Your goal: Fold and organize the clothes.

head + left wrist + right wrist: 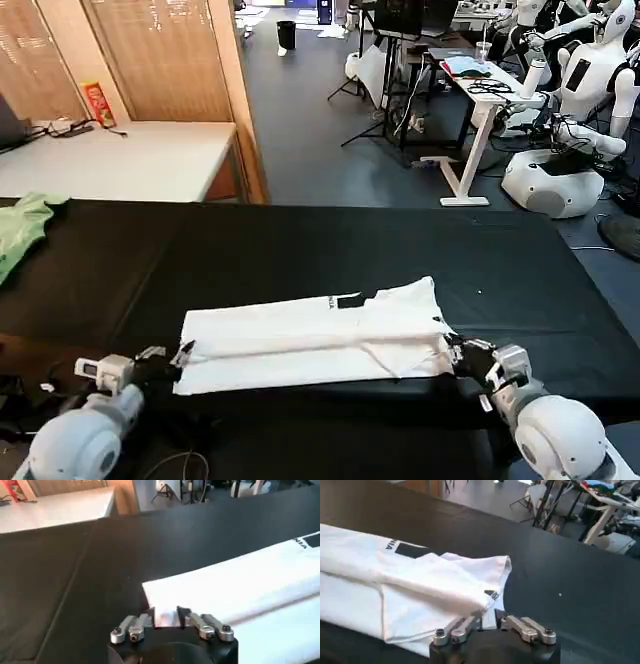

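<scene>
Black cloth covers the worktop (300, 240), with a pale table (120, 160) and an open floor of stands and other robots behind it. On the near part of the worktop lies the T-shirt (320, 335), folded lengthwise into a long white band, a bit of dark print showing on its far edge. The left gripper (178, 355) is at the band's left end; in the left wrist view its jaws are narrow, closed on the near corner of the cloth (167, 617). The right gripper (452, 350) is at the right end, its jaws likewise narrow and pinching the shirt's edge by a sleeve (487, 620). A green garment (22, 228) lies at the worktop's far left.
</scene>
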{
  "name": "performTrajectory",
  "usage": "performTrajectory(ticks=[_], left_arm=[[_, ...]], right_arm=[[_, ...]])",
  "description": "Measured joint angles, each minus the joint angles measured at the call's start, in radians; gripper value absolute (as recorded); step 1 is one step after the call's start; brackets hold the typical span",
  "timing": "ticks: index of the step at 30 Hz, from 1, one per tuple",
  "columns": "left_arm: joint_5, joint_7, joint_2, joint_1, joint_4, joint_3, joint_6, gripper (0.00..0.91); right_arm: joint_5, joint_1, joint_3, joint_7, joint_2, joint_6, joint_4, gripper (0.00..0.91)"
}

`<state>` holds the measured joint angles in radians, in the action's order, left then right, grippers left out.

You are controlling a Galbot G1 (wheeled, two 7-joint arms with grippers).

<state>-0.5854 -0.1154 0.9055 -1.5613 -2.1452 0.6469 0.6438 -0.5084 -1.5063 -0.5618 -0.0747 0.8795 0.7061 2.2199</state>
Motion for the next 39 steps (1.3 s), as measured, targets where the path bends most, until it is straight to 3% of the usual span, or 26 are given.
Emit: performTrajectory(ticks=[3, 8, 11, 19, 29, 32, 33, 35, 36, 37, 39], left_arm=[[-0.021, 0.000, -0.003, -0.010, -0.022, 0.015, 0.021, 0.878], [-0.093, -0.012, 0.007, 0.009, -0.040, 0.028, 0.009, 0.878], [-0.160, -0.042, 0.017, 0.055, -0.018, 0.019, -0.016, 0.878], [-0.198, -0.057, 0.061, 0.225, 0.113, -0.036, -0.029, 0.878], [-0.240, -0.048, 0.099, 0.289, 0.238, -0.068, -0.025, 0.878], [-0.249, -0.048, 0.105, 0.295, 0.255, -0.070, -0.022, 0.644], [-0.251, -0.047, 0.106, 0.296, 0.258, -0.071, -0.021, 0.605], [-0.253, -0.046, 0.109, 0.296, 0.263, -0.071, -0.019, 0.419], [-0.253, -0.046, 0.110, 0.295, 0.265, -0.071, -0.018, 0.166], [-0.254, -0.046, 0.110, 0.295, 0.267, -0.071, -0.016, 0.078], [-0.249, -0.047, 0.113, 0.295, 0.272, -0.071, -0.011, 0.000]], right_arm=[[-0.023, -0.032, -0.027, 0.001, -0.001, 0.001, 0.027, 0.878], [-0.095, 0.019, -0.034, -0.053, 0.024, -0.089, 0.005, 0.878], [-0.100, 0.112, -0.002, -0.077, 0.052, -0.108, -0.055, 0.878], [-0.042, 0.376, 0.124, -0.089, 0.150, -0.134, -0.269, 0.878], [0.023, 0.537, 0.228, -0.102, 0.244, -0.149, -0.496, 0.878], [0.027, 0.560, 0.243, -0.101, 0.272, -0.146, -0.539, 0.878], [0.031, 0.564, 0.245, -0.102, 0.278, -0.144, -0.549, 0.878], [0.038, 0.567, 0.249, -0.102, 0.294, -0.141, -0.560, 0.868], [0.039, 0.566, 0.249, -0.102, 0.299, -0.140, -0.563, 0.702], [0.041, 0.564, 0.249, -0.102, 0.302, -0.139, -0.564, 0.536], [0.044, 0.558, 0.248, -0.103, 0.306, -0.138, -0.564, 0.322]])
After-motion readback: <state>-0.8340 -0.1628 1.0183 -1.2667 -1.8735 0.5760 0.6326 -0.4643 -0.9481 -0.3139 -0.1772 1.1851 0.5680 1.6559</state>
